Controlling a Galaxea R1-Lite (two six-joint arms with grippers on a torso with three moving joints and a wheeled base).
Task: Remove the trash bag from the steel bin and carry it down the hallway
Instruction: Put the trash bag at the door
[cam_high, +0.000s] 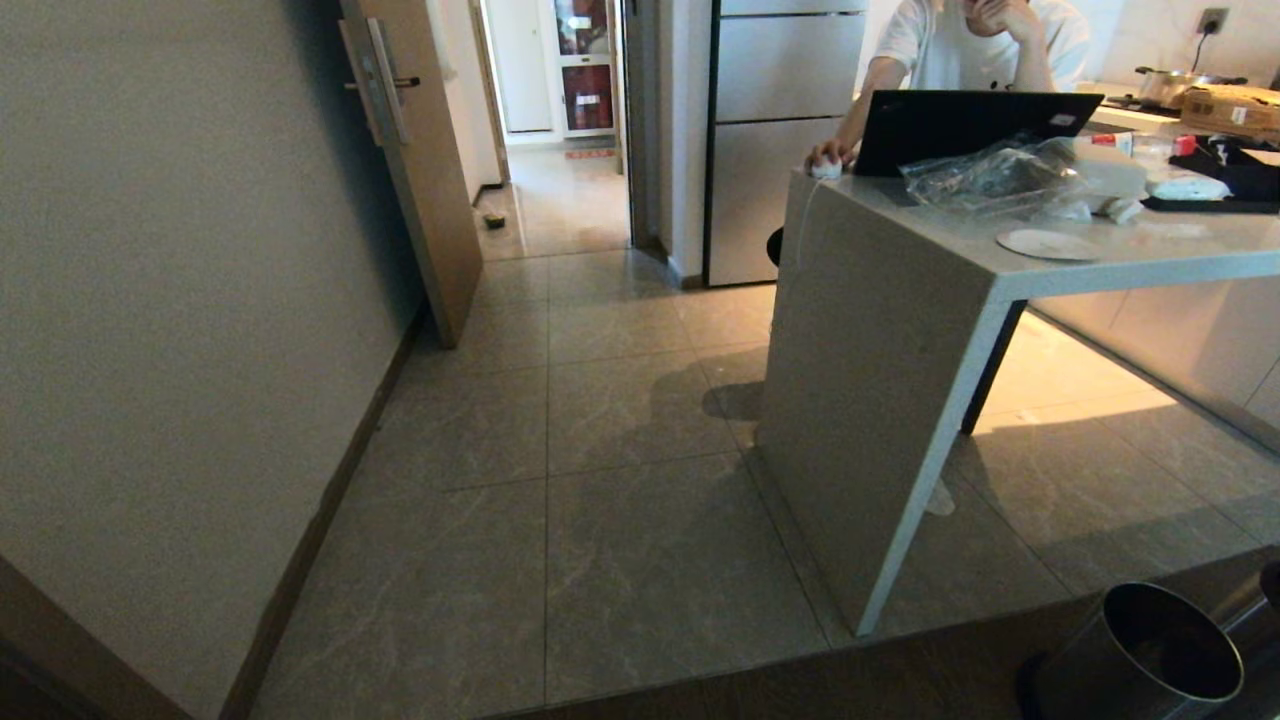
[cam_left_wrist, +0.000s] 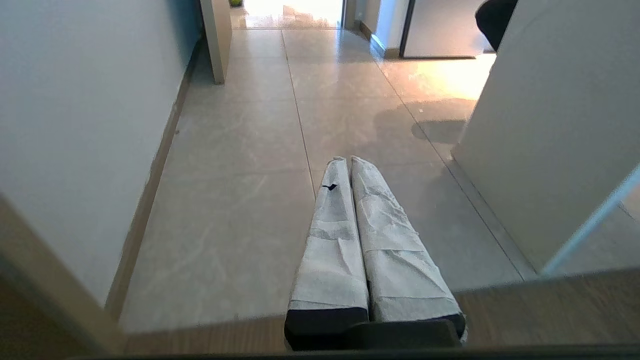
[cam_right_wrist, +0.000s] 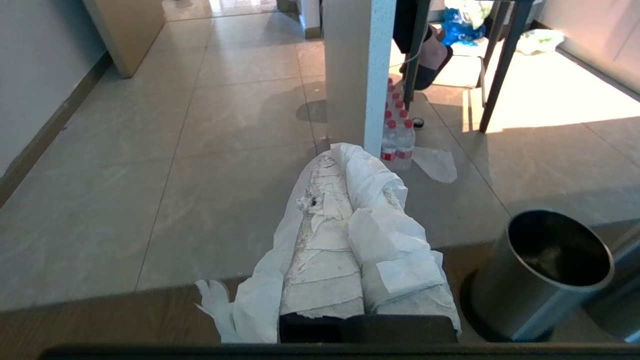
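We see the dark shiny cylindrical steel bin (cam_right_wrist: 540, 275) standing upright on the floor, mouth upward, near our right gripper (cam_right_wrist: 345, 165), whose tape-wrapped fingers press together. Our left gripper (cam_left_wrist: 348, 161) is likewise closed, holding nothing.

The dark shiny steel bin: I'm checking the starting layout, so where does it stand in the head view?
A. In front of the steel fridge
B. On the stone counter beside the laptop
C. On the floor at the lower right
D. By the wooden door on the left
C: the dark shiny steel bin stands on the floor at the lower right, below the pale stone counter.
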